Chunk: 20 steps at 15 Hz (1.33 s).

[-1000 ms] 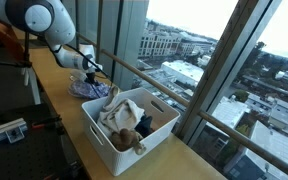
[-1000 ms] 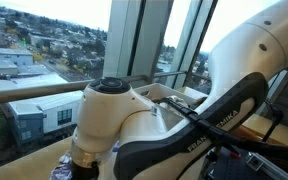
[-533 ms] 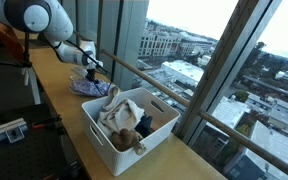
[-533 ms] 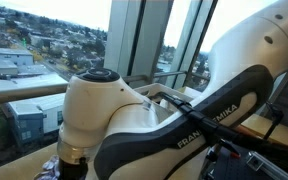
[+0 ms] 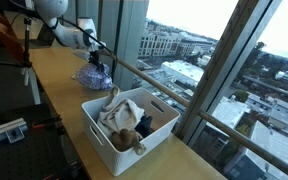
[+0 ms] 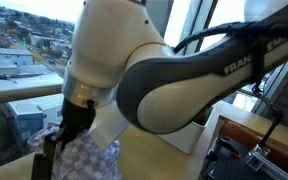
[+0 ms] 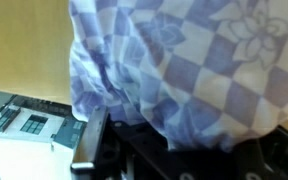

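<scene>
A blue-and-white checked cloth (image 5: 93, 76) hangs bunched above the wooden counter (image 5: 54, 80), and my gripper (image 5: 96, 63) is shut on its top. In an exterior view the black fingers (image 6: 72, 125) pinch the cloth (image 6: 87, 160) close to the camera. The cloth (image 7: 174, 60) fills most of the wrist view, draping down from the dark jaws of my gripper (image 7: 174, 150) at the bottom edge. A white bin (image 5: 134, 135) holding several bunched garments stands on the counter just in front of the hanging cloth.
The counter runs along a tall window with a handrail (image 5: 144, 75) behind it. A black-and-white device (image 5: 4, 130) and a chair (image 5: 9, 50) stand on the room side. The robot's white arm (image 6: 154, 70) blocks most of an exterior view.
The gripper has shut on the checked cloth and risen, lifting it off the counter where it lay a second ago.
</scene>
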Tool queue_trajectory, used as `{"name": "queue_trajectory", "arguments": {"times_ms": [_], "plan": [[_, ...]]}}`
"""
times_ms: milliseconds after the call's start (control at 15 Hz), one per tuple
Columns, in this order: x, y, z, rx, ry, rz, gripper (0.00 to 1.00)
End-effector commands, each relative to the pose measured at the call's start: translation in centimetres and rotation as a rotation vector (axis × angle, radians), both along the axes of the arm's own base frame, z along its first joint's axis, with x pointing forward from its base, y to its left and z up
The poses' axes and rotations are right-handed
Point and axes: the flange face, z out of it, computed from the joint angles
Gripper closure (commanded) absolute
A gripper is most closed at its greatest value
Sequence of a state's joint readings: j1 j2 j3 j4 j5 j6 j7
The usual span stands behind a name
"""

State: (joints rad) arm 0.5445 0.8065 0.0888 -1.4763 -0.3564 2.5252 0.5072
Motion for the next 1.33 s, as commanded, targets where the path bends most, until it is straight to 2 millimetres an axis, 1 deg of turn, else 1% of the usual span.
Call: {"name": "queue_trajectory", "arguments": {"times_ms": [0, 67, 267, 400, 533, 733, 933, 1000, 1133, 1200, 1267], "plan": [[-1.1, -4.7, 7.5, -0.032, -0.134, -0.101, 1.00], [-1.3, -6.1, 9.2, -0.048, -0.169, -0.149, 1.00], [-1.8, -11.4, 13.7, -0.094, -0.249, -0.283, 1.00], [-2.4, -15.4, 16.1, -0.126, -0.295, -0.377, 1.00], [-3.3, -19.5, 18.0, -0.165, -0.321, -0.467, 1.00], [-5.0, -26.3, 20.0, -0.216, -0.317, -0.583, 1.00], [-6.7, -33.7, 21.5, -0.234, -0.298, -0.684, 1.00], [-7.7, -36.0, 22.3, -0.262, -0.316, -0.726, 1.00], [-9.6, -40.8, 23.3, -0.291, -0.320, -0.753, 1.00], [-10.4, -43.3, 23.5, -0.284, -0.314, -0.762, 1.00], [-11.4, -45.8, 23.3, -0.277, -0.304, -0.772, 1.00]]}}
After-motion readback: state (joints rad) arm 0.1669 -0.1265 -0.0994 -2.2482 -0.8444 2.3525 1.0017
